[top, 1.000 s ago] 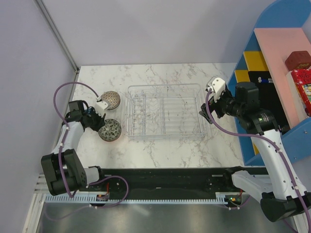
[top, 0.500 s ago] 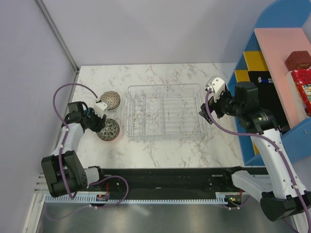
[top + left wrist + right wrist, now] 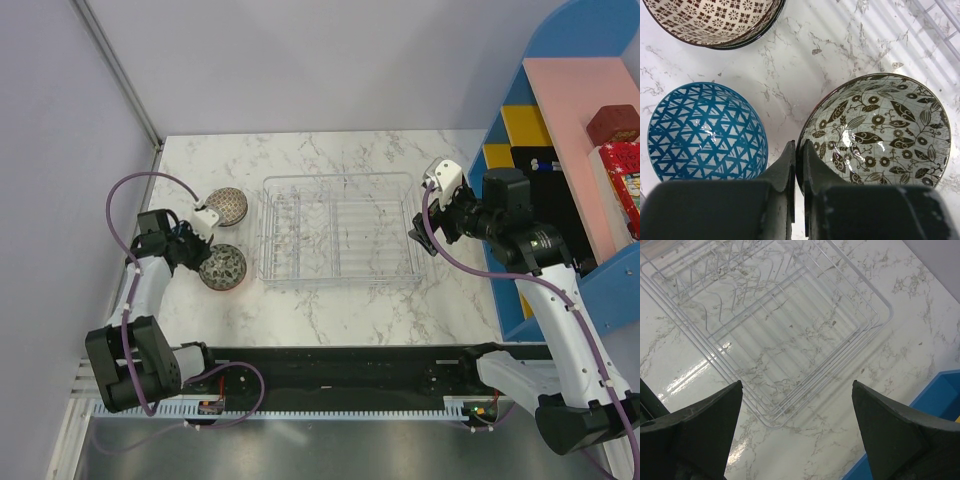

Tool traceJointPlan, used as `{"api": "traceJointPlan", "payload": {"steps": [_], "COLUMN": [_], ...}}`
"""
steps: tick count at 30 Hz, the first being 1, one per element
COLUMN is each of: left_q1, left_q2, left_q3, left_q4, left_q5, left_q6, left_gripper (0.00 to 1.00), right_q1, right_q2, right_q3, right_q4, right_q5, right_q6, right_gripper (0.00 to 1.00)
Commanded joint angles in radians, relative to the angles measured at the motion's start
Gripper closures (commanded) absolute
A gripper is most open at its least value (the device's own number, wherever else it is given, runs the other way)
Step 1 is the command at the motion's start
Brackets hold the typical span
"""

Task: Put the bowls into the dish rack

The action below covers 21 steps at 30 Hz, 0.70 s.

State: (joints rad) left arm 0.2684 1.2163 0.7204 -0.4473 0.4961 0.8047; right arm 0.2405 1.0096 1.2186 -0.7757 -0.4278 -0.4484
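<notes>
Top: a clear ribbed plastic dish rack point(image 3: 340, 230) lies on the marble table point(image 3: 330, 310), with a leaf-patterned grey-green ceramic bowl point(image 3: 224, 268) near its left side.
Left wrist: the left gripper point(image 3: 798, 165) is closed and empty at that bowl's rim, beside a blue triangle-patterned bowl point(image 3: 705, 130).
Right wrist: the right gripper point(image 3: 797, 385) is spread wide above the rack's corner.

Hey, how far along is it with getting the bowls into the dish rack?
Done: nothing, the dish rack holds no bowls. In hand: nothing, the left gripper is closed at the rim of the leaf-patterned bowl. Left: that bowl, the blue bowl and the lattice bowl beside it.
</notes>
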Motion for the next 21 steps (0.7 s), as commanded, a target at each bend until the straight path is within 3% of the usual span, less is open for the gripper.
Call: {"api": "traceJointPlan", "payload": {"steps": [1, 21], "left_q1": [0.003, 0.003], "left_q2": [-0.035, -0.179], "left_q3": [0.007, 0.149], "left_q4": [0.019, -0.139], "left_q5": [-0.019, 0.153], "left_q6": [-0.019, -0.076], "left_gripper": [0.98, 0.98], "right_q1": [0.005, 0.008], "right_q2": [0.004, 0.138], "right_q3": [0.045, 0.105], "right_q4": [0.010, 0.042], "right_q5": [-0.026, -0.126], "right_q6": [0.014, 0.129], "right_gripper": [0.02, 0.02]}}
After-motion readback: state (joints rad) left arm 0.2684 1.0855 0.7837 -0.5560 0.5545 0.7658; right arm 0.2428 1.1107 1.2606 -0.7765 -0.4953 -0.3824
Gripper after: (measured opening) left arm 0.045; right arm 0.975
